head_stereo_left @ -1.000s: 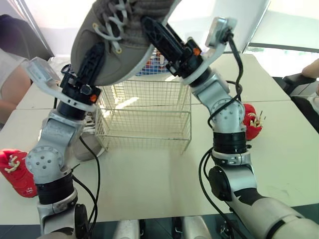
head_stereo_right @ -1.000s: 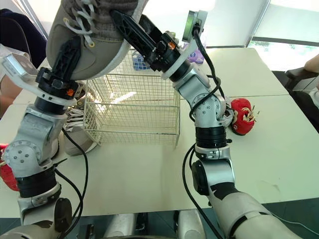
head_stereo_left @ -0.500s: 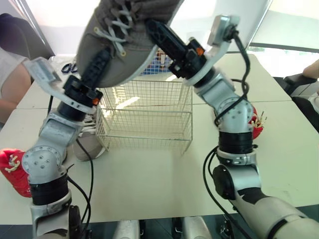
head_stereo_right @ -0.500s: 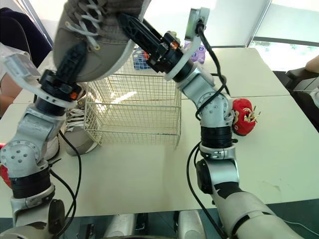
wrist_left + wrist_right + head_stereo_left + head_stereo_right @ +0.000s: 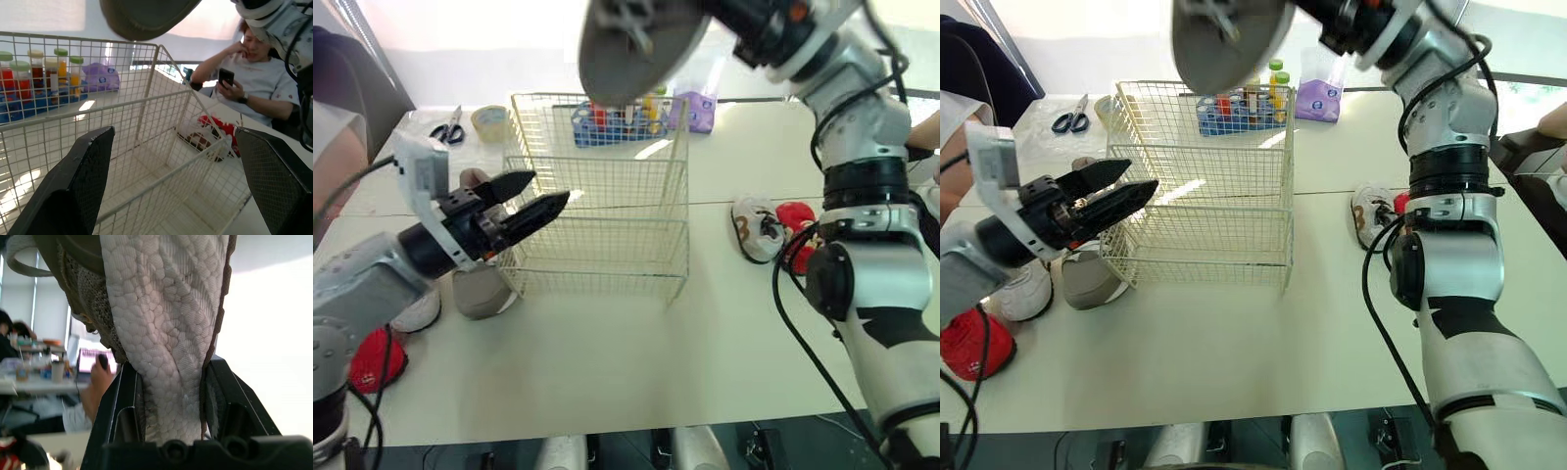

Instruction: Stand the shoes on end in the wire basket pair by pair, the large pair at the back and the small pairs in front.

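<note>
While I watched through the head camera, the right gripper (image 5: 168,382) was raised high over the wire basket (image 5: 597,162), its two fingers pinched on either side of the large grey shoe (image 5: 641,44). In the right wrist view the shoe's pale, scaly sole sat squeezed between the black fingers (image 5: 117,406). The shoe hung in the air above the basket's back rim, apart from the wire.

The left gripper (image 5: 546,191) was low, just beside the basket's left wall, pointing toward it. Its fingers were spread and held nothing; the left wrist view looked between them through the mesh.

On the table (image 5: 607,372), the second grey shoe (image 5: 480,289) lay by the basket's front left corner, with a white shoe (image 5: 416,311) beside it and the left red shoe (image 5: 377,357) nearer the table edge. To the right of the basket, well apart from it, a small white shoe (image 5: 754,230) lay touching the right red shoe (image 5: 795,240).

Behind the basket I saw a blue rack of bottles (image 5: 617,117), a purple pouch (image 5: 695,110), a tape roll (image 5: 489,119) and scissors (image 5: 448,125). A seated person (image 5: 254,83) holding a phone showed beyond the table.
</note>
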